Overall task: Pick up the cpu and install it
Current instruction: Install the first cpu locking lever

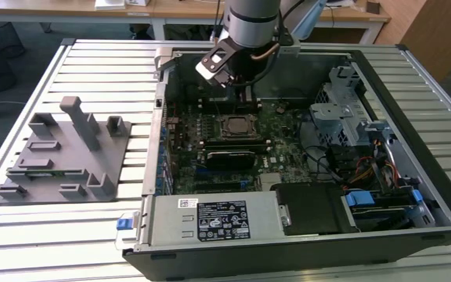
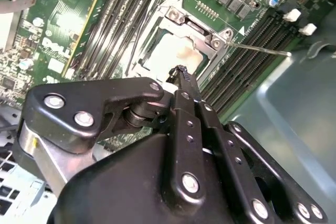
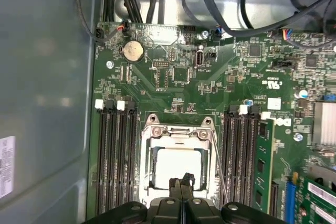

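Note:
The cpu [image 3: 177,164] lies flat in the open motherboard socket [image 3: 148,145], its pale silvery top facing up; it also shows in the second wrist view [image 2: 169,51] and the exterior view [image 1: 234,126]. The socket's thin lever wire [image 3: 218,166] stands beside it. My gripper [image 3: 181,184] hangs just above the cpu's edge with its two black fingertips [image 2: 182,74] pressed together and nothing between them. In the exterior view the gripper [image 1: 241,98] is inside the case, above the far side of the socket.
The open computer case [image 1: 445,194] sits on a slatted metal table [image 1: 100,64]. Memory slots [image 3: 115,156] flank the socket, one holding a green module [image 3: 262,166]. Cables [image 1: 359,170], drive bays and a power supply [image 1: 218,218] crowd the case. A grey fixture with upright posts [image 1: 61,153] stands on the exterior view's left.

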`<state>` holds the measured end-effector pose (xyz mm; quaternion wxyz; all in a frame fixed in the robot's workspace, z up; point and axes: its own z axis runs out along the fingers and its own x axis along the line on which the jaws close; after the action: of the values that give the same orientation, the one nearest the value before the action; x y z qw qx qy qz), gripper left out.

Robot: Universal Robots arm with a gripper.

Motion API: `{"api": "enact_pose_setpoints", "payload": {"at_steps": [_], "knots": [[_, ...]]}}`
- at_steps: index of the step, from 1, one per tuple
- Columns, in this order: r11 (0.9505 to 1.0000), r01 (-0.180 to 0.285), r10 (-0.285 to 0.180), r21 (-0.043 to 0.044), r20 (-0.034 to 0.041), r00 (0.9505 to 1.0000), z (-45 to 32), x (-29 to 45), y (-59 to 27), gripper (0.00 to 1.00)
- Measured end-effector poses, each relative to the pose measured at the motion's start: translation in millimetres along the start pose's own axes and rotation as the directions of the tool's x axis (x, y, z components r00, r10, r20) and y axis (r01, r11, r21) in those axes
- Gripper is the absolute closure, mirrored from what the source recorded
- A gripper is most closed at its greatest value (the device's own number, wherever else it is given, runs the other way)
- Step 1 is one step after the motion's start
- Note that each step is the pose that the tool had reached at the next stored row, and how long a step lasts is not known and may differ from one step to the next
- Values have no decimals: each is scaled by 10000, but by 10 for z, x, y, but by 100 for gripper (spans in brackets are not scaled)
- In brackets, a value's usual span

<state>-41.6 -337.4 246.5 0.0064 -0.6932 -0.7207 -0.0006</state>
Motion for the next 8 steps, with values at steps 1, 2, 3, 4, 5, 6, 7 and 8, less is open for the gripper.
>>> {"api": "enact_pose_setpoints", "payload": {"at_steps": [1, 2, 3, 4, 5, 6, 7, 8], "knots": [[10000, 0, 0, 0, 0, 10000, -28, 0, 0, 89], [10000, 0, 0, 0, 0, 10000, -55, 0, 0, 89], [10000, 0, 0, -1, -1, 10000, -84, 1, 0, 89], [10000, 1, -1, -1, 0, 10000, -113, 1, -1, 89], [10000, 0, 0, 1, 2, 10000, -143, 1, -1, 89], [10000, 0, 0, 0, -1, 10000, -172, 2, -1, 89], [10000, 0, 0, 1, 2, 10000, -201, 2, -2, 89], [10000, 0, 0, 1, 2, 10000, -223, 2, -2, 89]]}}
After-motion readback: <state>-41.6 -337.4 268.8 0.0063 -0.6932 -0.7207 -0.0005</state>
